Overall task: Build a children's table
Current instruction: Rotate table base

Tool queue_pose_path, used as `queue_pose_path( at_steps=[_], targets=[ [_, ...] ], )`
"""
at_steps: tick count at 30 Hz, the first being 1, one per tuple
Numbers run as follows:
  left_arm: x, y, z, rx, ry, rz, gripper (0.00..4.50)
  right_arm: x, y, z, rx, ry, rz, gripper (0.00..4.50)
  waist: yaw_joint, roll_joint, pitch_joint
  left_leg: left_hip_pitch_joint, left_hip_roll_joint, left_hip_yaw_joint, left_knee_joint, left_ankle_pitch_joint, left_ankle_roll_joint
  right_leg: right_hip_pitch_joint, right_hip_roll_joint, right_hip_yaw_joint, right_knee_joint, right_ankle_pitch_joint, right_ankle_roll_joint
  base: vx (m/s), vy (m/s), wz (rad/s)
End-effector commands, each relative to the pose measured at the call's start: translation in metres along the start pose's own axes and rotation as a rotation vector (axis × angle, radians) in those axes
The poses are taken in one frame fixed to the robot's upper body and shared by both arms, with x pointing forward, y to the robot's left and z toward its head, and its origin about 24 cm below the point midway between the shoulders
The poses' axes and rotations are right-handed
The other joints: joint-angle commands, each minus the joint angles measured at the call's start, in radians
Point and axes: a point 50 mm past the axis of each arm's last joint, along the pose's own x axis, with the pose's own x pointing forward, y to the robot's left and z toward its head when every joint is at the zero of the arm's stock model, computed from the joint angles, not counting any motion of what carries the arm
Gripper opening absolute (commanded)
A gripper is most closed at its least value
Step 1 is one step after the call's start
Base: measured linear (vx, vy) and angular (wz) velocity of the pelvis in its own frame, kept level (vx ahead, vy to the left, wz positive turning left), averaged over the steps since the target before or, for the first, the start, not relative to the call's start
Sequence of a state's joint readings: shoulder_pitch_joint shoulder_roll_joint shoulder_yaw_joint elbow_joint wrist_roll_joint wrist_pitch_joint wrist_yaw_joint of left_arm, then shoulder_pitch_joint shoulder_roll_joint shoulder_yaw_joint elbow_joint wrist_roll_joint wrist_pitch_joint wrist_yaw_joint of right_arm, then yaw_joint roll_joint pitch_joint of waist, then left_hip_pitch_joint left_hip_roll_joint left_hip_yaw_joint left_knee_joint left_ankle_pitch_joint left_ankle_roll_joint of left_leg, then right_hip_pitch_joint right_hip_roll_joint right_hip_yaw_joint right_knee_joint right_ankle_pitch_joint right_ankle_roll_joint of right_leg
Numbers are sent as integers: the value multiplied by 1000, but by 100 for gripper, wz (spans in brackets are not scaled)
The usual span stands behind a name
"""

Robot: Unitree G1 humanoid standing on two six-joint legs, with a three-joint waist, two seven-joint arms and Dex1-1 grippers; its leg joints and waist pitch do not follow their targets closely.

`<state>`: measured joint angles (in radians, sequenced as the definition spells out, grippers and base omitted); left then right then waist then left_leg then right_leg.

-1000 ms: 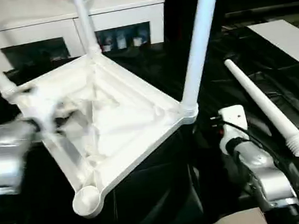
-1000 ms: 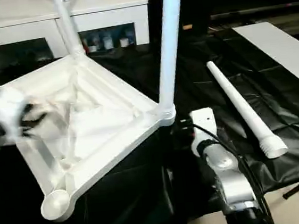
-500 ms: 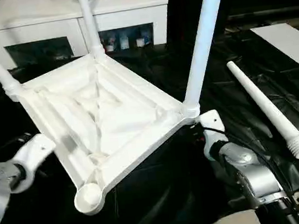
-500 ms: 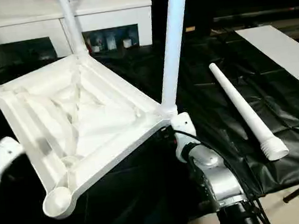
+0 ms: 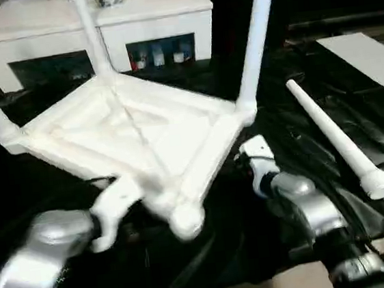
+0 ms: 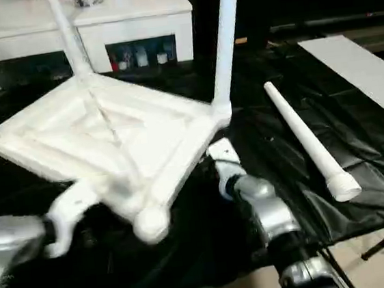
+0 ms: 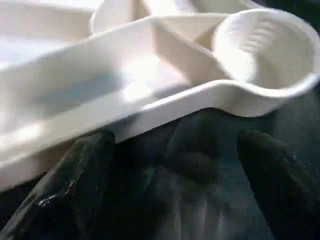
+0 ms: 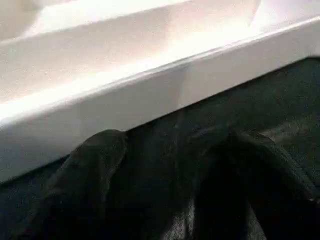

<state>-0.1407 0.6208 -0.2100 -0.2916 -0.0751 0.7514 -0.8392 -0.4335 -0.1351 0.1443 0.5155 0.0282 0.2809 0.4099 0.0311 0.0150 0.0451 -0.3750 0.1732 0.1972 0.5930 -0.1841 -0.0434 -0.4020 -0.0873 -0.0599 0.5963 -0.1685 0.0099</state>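
The white tabletop (image 5: pixel 132 133) lies ribbed underside up on the black cloth (image 5: pixel 301 139), three legs standing in its corner sockets and the near socket (image 7: pixel 262 52) empty (its ribbed inside shows in the left wrist view). The fourth leg (image 5: pixel 332 139) lies apart to the right. The left gripper (image 7: pixel 172 172) and right gripper (image 8: pixel 175 175) each hang spread and empty-handed just below the tabletop's rim.

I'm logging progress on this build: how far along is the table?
Done: three legs stand in the upturned tabletop. In hand: both grippers, open, sit at its near edges, the left gripper by the empty corner socket, the right gripper facing the rim. Left: the fourth leg lies loose on the black sheet.
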Motion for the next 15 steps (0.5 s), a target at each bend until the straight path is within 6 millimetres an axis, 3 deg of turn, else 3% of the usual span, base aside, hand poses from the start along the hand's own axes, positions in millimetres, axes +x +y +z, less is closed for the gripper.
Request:
queue_pose_path(
  at_steps=[1,6,8,9,10,11,12,13,15],
  targets=[
    [9,1,17,60,-80,36,446,6,12,10,-11,-45,80,388,-8,4,-47,20,49,-33,-84,-390,-43,24,-51,45,-84,-417,-157,0,0,0],
    [39,-3,28,66,-135,93,446,1,10,12,-52,-60,75,388,-8,-4,-49,23,47,-34,-81,-399,-35,20,-52,43,-94,-462,-137,0,0,0],
    [41,-4,29,72,-136,95,446,0,8,13,-54,-64,69,388,-10,-5,-49,15,49,-38,-83,-389,-33,26,-54,41,-92,-467,-128,0,0,0],
    [43,-5,31,79,-146,96,446,-4,3,14,-69,-68,32,388,-9,-1,-51,18,49,-38,-82,-385,-34,24,-54,41,-91,-456,-132,0,0,0],
    [44,-8,34,74,-161,85,446,-9,-4,16,-76,-63,-5,388,-9,-4,-49,19,49,-35,-82,-385,-32,21,-51,42,-94,-453,-129,0,0,0],
    [45,-10,34,73,-167,80,446,-11,-6,16,-78,-61,-18,388,-7,3,-51,24,50,-35,-80,-381,-35,20,-51,43,-91,-439,-134,0,0,0],
    [44,-13,37,69,-184,66,446,-17,-14,18,-93,-45,-63,388,-6,-2,-52,19,50,-33,-82,-361,-30,25,-49,43,-87,-401,-142,0,0,0],
    [42,-16,39,64,-206,48,446,-25,-24,21,-107,-15,-113,388,-3,4,-51,20,50,-34,-82,-351,-32,25,-45,44,-85,-386,-145,0,0,0],
    [35,-20,41,51,-250,7,446,-40,-42,28,-47,22,-168,388,1,2,-56,19,52,-30,-81,-297,-21,33,-42,45,-73,-273,-174,0,0,0]
  ],
)
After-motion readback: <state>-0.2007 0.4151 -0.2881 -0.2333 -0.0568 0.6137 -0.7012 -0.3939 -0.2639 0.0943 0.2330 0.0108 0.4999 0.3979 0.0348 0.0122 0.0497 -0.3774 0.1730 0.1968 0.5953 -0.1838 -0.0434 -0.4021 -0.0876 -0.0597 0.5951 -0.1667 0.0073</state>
